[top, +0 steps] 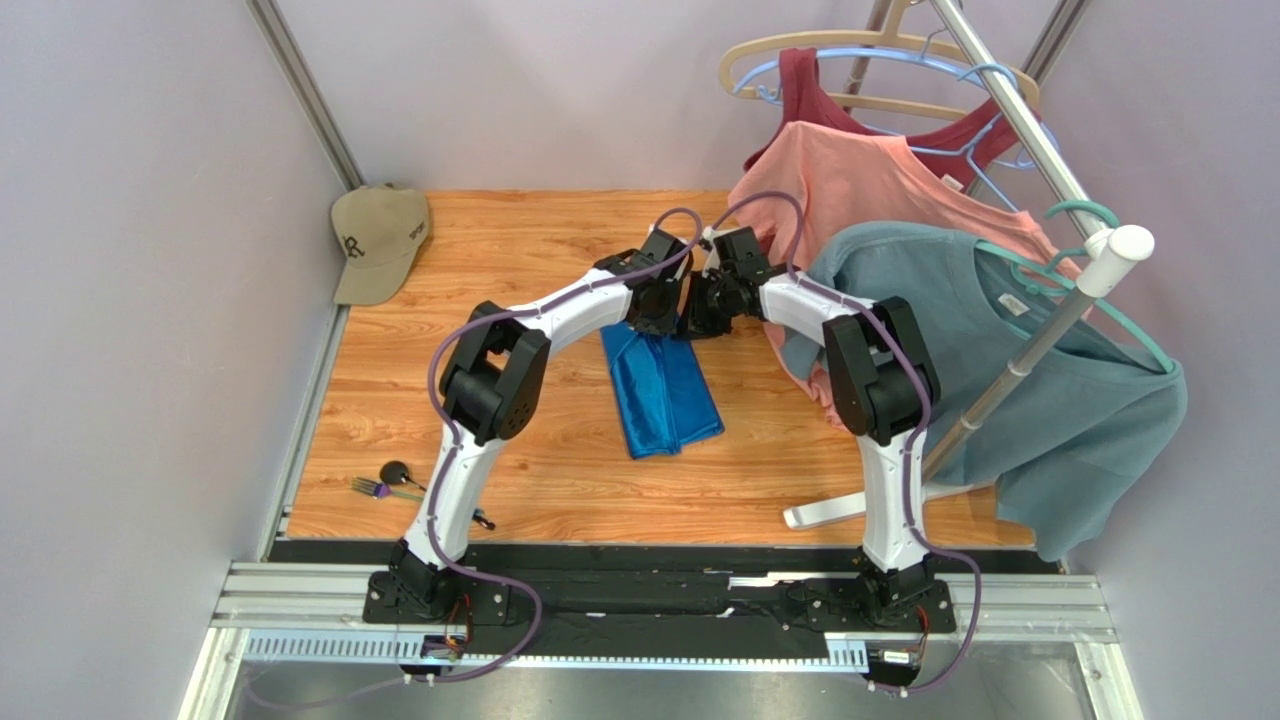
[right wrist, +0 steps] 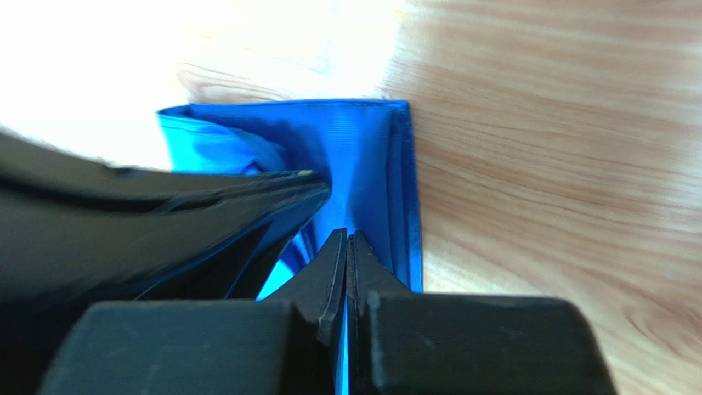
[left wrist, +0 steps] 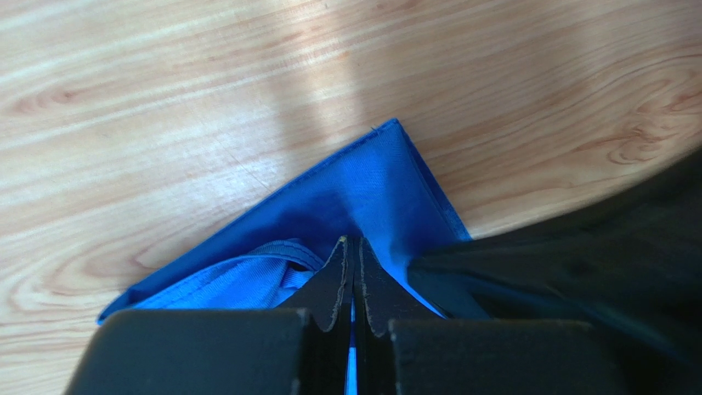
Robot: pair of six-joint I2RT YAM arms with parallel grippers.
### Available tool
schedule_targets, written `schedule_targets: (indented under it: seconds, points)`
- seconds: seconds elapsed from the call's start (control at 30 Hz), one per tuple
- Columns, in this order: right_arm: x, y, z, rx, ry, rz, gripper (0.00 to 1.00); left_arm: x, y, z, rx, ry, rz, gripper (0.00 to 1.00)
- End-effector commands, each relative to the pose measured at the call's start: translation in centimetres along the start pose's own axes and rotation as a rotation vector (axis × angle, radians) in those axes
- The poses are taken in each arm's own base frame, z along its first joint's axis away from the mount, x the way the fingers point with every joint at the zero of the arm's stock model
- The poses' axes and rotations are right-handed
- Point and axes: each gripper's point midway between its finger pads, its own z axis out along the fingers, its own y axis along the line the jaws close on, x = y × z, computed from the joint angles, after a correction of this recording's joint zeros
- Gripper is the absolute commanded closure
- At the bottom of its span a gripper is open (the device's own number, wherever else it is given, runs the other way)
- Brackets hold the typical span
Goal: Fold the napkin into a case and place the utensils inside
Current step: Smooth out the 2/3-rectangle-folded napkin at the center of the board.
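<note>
The royal-blue napkin (top: 663, 396) lies folded into a rectangle on the wooden table, its near end pointing at the arm bases. Both grippers meet at its far end. My left gripper (top: 669, 311) is shut there, a sliver of blue cloth (left wrist: 372, 183) showing between its closed fingertips (left wrist: 354, 241). My right gripper (top: 706, 309) is shut beside it, its tips (right wrist: 347, 237) just over the blue folds (right wrist: 367, 146). The two grippers almost touch. The utensils (top: 385, 482), thin dark sticks with coloured bits, lie at the table's near left, away from both grippers.
A tan cap (top: 379, 237) sits at the far left corner. A clothes rack (top: 1052, 323) at the right carries a teal T-shirt (top: 1037, 390), a salmon shirt (top: 864, 188) and hangers; its white foot (top: 824, 513) rests on the table. Grey walls enclose the table.
</note>
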Motion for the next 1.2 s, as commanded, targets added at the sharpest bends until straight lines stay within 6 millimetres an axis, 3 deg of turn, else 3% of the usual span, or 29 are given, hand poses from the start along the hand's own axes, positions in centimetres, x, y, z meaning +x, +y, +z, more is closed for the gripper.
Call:
schedule_targets:
  seconds: [0.0, 0.23, 0.27, 0.37, 0.57, 0.87, 1.07, 1.17]
  points:
    - [-0.9, 1.0, 1.1, -0.063, -0.031, 0.008, 1.00, -2.4, -1.3, -2.6, 0.066, -0.077, -0.070, 1.00]
    - [0.3, -3.4, 0.9, 0.143, -0.039, 0.057, 1.00, -1.6, -0.1, -1.5, 0.015, -0.054, -0.041, 1.00]
    - [1.3, -4.3, 0.9, 0.168, -0.029, 0.074, 1.00, -1.6, 0.2, -1.4, 0.007, -0.053, -0.028, 1.00]
    - [1.7, -5.0, 0.3, 0.196, -0.039, 0.084, 1.00, -1.3, 1.4, -1.2, -0.036, -0.043, -0.008, 1.00]
    - [2.0, -5.3, 0.4, 0.195, -0.030, 0.093, 1.00, -1.1, 3.9, -2.2, -0.131, -0.039, 0.012, 1.00]
    - [1.9, -4.9, 0.0, 0.183, -0.032, 0.085, 1.00, -1.8, 4.8, -3.0, -0.181, -0.052, 0.025, 1.00]
    - [1.7, -4.7, -0.1, 0.177, -0.035, 0.083, 1.00, -1.8, 4.3, -2.1, -0.149, -0.048, 0.032, 1.00]
    - [1.7, -4.6, -0.2, 0.172, -0.033, 0.077, 1.00, -1.4, 5.0, -1.9, -0.185, -0.033, 0.035, 1.00]
